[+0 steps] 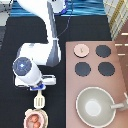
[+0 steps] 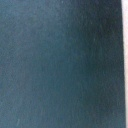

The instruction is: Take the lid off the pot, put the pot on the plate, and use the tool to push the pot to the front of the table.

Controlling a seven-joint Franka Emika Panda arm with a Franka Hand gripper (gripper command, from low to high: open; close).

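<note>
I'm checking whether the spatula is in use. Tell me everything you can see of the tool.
The tool is a small cream-white spatula, plastic-looking, with a short handle and a wider slotted head. It is held in the gripper above the black table near the exterior view's bottom left, handle toward the top, head toward the bottom. Its handle runs under the end effector, which sits right over it. The head ends just above the pot, which stands on the plate.
</note>
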